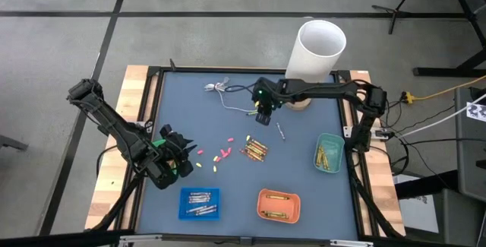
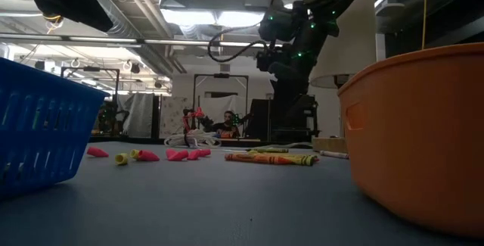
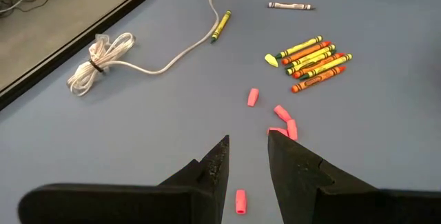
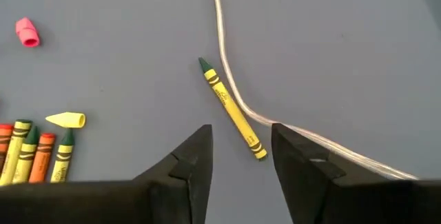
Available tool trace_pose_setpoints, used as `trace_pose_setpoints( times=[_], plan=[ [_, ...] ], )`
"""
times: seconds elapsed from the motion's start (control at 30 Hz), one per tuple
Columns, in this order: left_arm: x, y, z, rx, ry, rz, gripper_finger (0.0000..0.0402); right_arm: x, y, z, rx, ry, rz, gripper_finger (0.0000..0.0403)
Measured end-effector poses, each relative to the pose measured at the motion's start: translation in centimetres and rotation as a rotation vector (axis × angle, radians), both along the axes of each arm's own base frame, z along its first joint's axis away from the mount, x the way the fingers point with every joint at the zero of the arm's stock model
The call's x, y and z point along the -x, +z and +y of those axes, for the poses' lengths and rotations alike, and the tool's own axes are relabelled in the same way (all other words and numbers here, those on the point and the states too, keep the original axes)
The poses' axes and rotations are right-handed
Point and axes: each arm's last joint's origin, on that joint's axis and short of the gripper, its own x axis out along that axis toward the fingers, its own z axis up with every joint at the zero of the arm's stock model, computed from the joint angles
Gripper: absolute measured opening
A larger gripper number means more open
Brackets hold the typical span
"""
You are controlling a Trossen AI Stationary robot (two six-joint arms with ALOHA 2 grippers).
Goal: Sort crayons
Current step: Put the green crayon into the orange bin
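A lone crayon with a yellow wrapper and green tip (image 4: 233,108) lies flat on the blue-grey table beside the thin white cable (image 4: 227,52). My right gripper (image 4: 241,156) hangs open just above it, touching nothing; in the high view it stands at the far middle (image 1: 263,115). A pile of yellow, orange and red crayons (image 1: 254,150) lies at mid-table, with a grey crayon (image 1: 280,131) behind it and short pink pieces (image 1: 223,153) to its left. My left gripper (image 3: 248,149) waits open at the near left (image 1: 179,160), nothing between its fingers.
Three small trays stand near the front and right: blue (image 1: 200,203) with grey crayons, orange (image 1: 279,205) with orange ones, teal (image 1: 329,153) with yellow ones. A tall white cylinder (image 1: 319,48) stands at the far edge. The cable's coiled end (image 3: 100,60) lies far left.
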Motion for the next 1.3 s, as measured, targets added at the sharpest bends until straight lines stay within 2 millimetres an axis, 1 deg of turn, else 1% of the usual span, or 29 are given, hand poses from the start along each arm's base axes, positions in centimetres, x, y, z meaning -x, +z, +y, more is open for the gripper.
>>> trace_pose_setpoints(
  times=[0.07,0.2,0.3,0.43,0.57,0.83,1.03,1.2,1.3],
  plan=[
    [0.0,0.0,0.0,0.001,0.000,0.000,0.0086,0.1,-0.4,-0.4,-0.027,0.000,0.010,0.0145],
    [0.0,0.0,0.0,0.001,0.000,0.000,0.0086,-0.2,-2.1,-0.7,-0.075,0.016,0.049,0.0145],
    [0.0,0.0,0.0,0.003,0.000,-0.001,0.0086,-0.5,-3.5,-0.7,-0.070,0.050,0.089,0.0144],
    [0.0,0.0,0.0,0.005,0.000,-0.003,0.0086,-0.7,-5.0,-0.8,-0.056,0.070,0.129,0.0144],
    [0.0,0.0,-0.1,0.010,-0.002,-0.001,0.0086,-0.9,-5.6,-1.0,-0.025,0.057,0.147,0.0144],
    [0.0,0.0,-0.1,0.020,-0.006,0.008,0.0086,-1.3,-5.3,-1.2,0.006,0.051,0.115,0.0144],
    [0.0,0.0,-0.1,0.024,-0.007,0.012,0.0086,-1.4,-5.3,-1.0,-0.037,0.105,0.093,0.0144],
    [0.0,0.0,-0.1,0.024,-0.007,0.011,0.0086,-1.6,-5.2,-1.1,-0.020,0.123,0.071,0.0144],
    [0.0,0.0,-0.1,0.024,-0.007,0.011,0.0086,-2.0,-5.0,-1.3,0.024,0.111,0.035,0.0144]
  ],
)
